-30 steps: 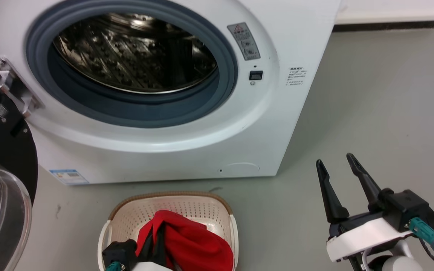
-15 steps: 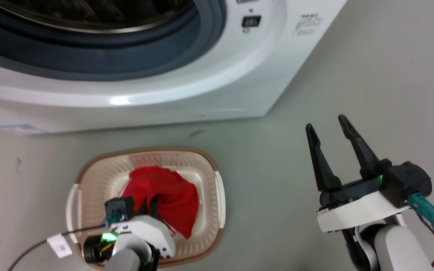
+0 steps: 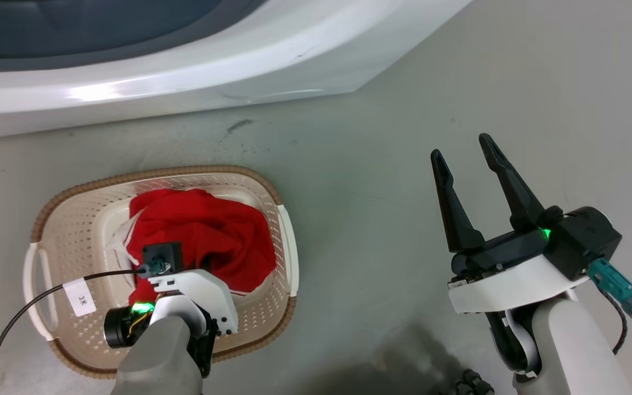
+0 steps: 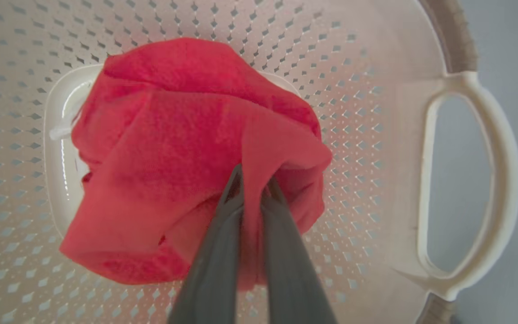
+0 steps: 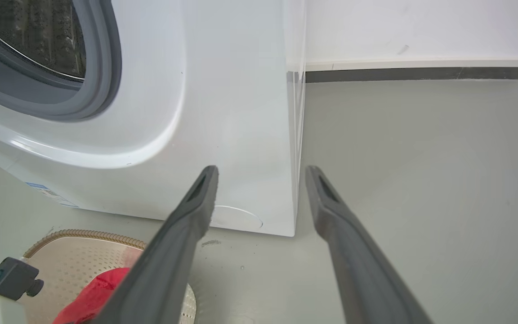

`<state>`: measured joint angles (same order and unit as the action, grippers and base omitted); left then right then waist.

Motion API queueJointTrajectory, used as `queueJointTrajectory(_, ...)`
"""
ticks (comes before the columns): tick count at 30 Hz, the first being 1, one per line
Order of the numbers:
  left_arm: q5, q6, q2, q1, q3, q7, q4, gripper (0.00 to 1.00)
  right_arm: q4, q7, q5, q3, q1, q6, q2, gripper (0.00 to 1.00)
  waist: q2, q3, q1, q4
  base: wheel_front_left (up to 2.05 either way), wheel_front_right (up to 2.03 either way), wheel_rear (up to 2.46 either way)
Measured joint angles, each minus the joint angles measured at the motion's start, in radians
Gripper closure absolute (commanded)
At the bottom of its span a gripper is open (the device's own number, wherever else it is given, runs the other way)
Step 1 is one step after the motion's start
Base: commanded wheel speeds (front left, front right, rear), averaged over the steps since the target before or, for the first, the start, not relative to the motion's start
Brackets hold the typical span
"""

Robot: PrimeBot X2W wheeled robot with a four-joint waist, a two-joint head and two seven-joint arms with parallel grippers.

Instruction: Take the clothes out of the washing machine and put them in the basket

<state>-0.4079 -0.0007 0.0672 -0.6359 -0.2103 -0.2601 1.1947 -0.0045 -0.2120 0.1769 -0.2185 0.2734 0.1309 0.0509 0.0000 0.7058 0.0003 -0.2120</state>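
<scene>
The red clothes [image 3: 201, 236] lie in a heap on the bottom of the basket [image 3: 272, 192], near its middle. The left gripper [image 4: 253, 180] is the near one. It points down at a slant into the basket, and its arm comes in over the basket's near rim. Its two fingers are almost closed, and a thin fold of red cloth runs up between them, so it has hold of the cloth. The heap sits right under the fingertips. In the left wrist view most of it spreads to the left of them.

The right gripper [image 3: 460, 146] hangs over the bare floor [image 3: 376, 164], well apart from the basket's right end. Its fingers are wide apart with nothing in them, and they point toward the washing machine [image 3: 184, 82].

I think the left fingers need to open next and then go straight up, so the fold slips out and stays in the basket.
</scene>
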Motion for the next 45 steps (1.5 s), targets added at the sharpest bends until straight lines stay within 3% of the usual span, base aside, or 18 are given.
queueJointTrajectory(3, -0.012, -0.002, -0.003, -0.009, 0.003, 0.002, 0.042, 1.00, 0.021, -0.009, 0.001, -0.007, 0.011, 0.000, 0.000, 0.00, 0.0000, 0.010, 0.0000, -0.013, 0.00, 0.00, 0.00)
queueJointTrajectory(4, -0.014, -0.008, -0.005, -0.010, 0.003, 0.002, 0.050, 0.85, 0.031, -0.009, 0.001, -0.008, 0.013, 0.000, 0.000, 0.00, 0.0000, 0.006, 0.0000, -0.014, 0.00, 0.00, 0.00)
queueJointTrajectory(5, -0.018, -0.014, -0.006, -0.010, 0.003, 0.002, 0.056, 0.55, 0.038, -0.013, 0.001, -0.008, 0.014, 0.000, 0.000, 0.00, 0.0000, 0.001, -0.0001, -0.014, 0.00, 0.00, 0.00)
queueJointTrajectory(6, -0.028, -0.026, -0.008, -0.005, 0.004, 0.001, 0.063, 0.00, 0.055, -0.017, 0.000, -0.007, 0.014, 0.000, 0.000, 0.00, 0.0000, -0.020, 0.0000, -0.011, 0.00, 0.00, 0.00)
queueJointTrajectory(11, -0.041, -0.050, -0.013, 0.057, -0.004, 0.000, 0.058, 0.00, 0.100, -0.020, -0.015, 0.007, 0.001, 0.000, -0.001, 0.00, 0.0000, -0.108, -0.0001, 0.005, 0.00, 0.00, 0.00)
queueJointTrajectory(16, -0.059, -0.055, -0.015, 0.142, -0.014, -0.003, -0.068, 0.00, 0.110, -0.011, -0.030, 0.044, -0.049, 0.000, -0.001, 0.00, 0.0000, -0.229, -0.0002, 0.030, 0.00, 0.00, 0.00)
queueJointTrajectory(24, -0.077, -0.007, -0.016, 0.273, -0.020, -0.003, -0.348, 0.00, 0.071, 0.039, -0.057, 0.096, -0.135, 0.000, -0.001, 0.00, 0.0000, -0.416, -0.0004, 0.085, 0.00, 0.00, 0.00)
queueJointTrajectory(29, -0.035, 0.028, -0.016, 0.353, 0.018, -0.003, -0.540, 0.00, 0.039, 0.066, -0.071, 0.127, -0.178, 0.000, -0.001, 0.00, 0.0000, -0.505, -0.0005, 0.121, 0.00, 0.00, 0.00)
queueJointTrajectory(38, 0.091, 0.054, -0.017, 0.446, 0.076, -0.003, -0.869, 0.00, -0.008, 0.114, -0.089, 0.171, -0.242, 0.000, -0.001, 0.00, 0.0000, -0.612, -0.0006, 0.174, 0.00, 0.00, 0.00)
queueJointTrajectory(45, 0.193, 0.058, -0.011, 0.495, 0.096, -0.003, -1.019, 0.00, -0.041, 0.140, -0.097, 0.187, -0.279, 0.000, -0.001, 0.00, 0.0000, -0.665, -0.0005, 0.193, 0.00, 0.00, 0.00)
